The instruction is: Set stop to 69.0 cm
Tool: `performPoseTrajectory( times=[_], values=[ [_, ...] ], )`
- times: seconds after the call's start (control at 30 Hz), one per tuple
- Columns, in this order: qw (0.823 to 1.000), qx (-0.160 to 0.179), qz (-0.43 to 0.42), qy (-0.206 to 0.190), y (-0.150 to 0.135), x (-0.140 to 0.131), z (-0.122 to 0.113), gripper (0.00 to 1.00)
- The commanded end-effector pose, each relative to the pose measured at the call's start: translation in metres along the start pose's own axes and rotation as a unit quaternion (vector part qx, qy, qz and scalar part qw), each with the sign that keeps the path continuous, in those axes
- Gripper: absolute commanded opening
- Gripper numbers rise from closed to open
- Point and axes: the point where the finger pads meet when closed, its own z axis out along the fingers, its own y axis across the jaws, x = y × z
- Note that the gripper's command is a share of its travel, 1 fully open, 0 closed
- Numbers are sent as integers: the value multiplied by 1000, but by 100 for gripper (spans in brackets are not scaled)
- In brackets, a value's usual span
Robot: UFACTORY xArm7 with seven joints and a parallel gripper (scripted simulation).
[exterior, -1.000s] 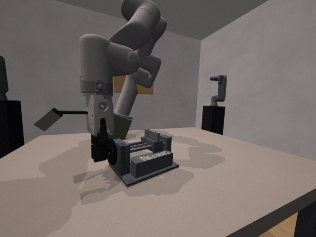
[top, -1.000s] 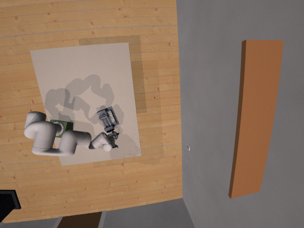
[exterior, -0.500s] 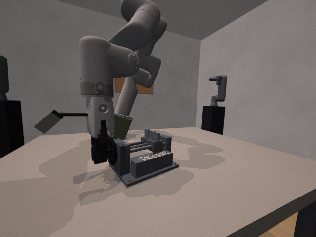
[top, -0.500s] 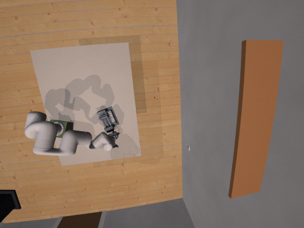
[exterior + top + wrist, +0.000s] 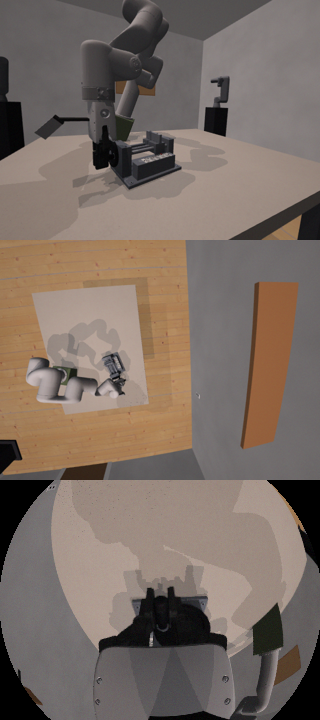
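A dark grey stop fixture [image 5: 148, 160] stands on the beige table, with two rods, a sliding stop block [image 5: 155, 140] and a scale strip [image 5: 156, 158] with a small red mark along its front. A black handwheel [image 5: 112, 156] sits on the fixture's left end. My gripper [image 5: 103, 155] hangs straight down at that end and is shut on the handwheel. From above, the gripper [image 5: 119, 382] meets the fixture [image 5: 113, 365] at its near end. In the wrist view the dark fingers close over the wheel, which is mostly hidden.
The arm's green base [image 5: 124, 126] stands just behind the fixture. A dark flat paddle on a rod sticks out to the left of the wrist. A small grey robot arm on a black pedestal [image 5: 218, 113] is off the table at the right.
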Motion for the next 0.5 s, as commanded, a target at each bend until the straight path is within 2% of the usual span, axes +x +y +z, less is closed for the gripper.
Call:
performPoseTrajectory(
  times=[0.0,0.47],
  values=[
    [1000,1,1,1,0,1,2,6],
    [1000,1,1,1,5,1,15,6]
  ],
)
